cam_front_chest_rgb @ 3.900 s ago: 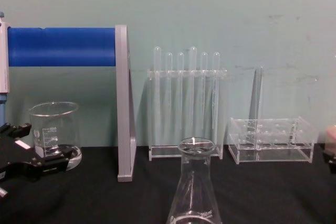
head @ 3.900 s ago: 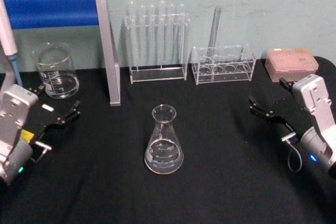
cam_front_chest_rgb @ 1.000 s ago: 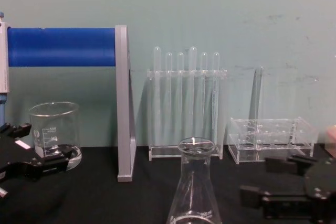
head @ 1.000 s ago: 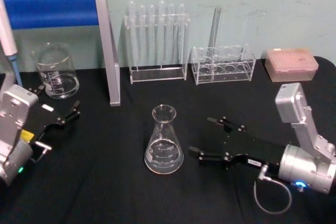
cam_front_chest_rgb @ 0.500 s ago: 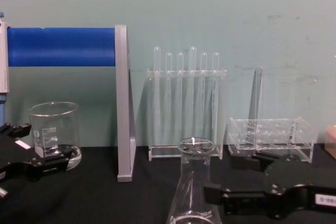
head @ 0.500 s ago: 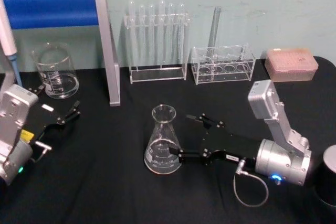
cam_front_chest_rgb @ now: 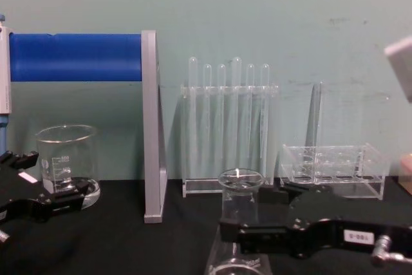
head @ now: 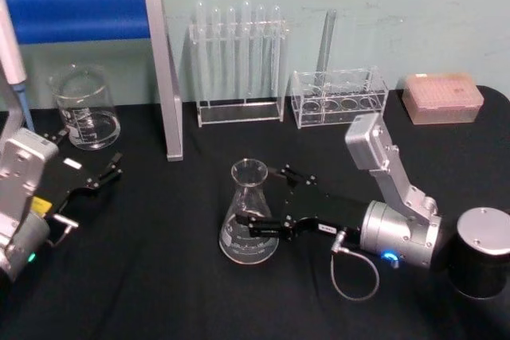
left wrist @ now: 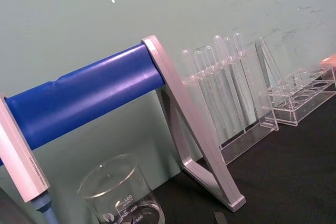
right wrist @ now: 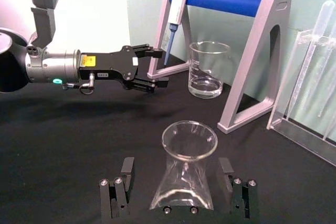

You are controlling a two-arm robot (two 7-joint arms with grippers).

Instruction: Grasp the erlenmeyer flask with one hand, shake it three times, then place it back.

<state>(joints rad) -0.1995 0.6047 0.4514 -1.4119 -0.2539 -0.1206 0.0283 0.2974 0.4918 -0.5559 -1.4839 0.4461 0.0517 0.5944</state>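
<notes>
Glass erlenmeyer flask (head: pixel 249 216) stood upright mid-table, my right pincer (head: pixel 259 195) spread open either side of it. My left pincer (right wrist: pixel 160 66) idled, released, near left. Grasping was the step in hand; next, I judged, a gentle squeeze before lifting.

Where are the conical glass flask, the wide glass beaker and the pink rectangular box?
conical glass flask (head: pixel 248 193): head view, its neck.
wide glass beaker (head: pixel 83 111): head view, its side wall.
pink rectangular box (head: pixel 442 93): head view, its top.
</notes>
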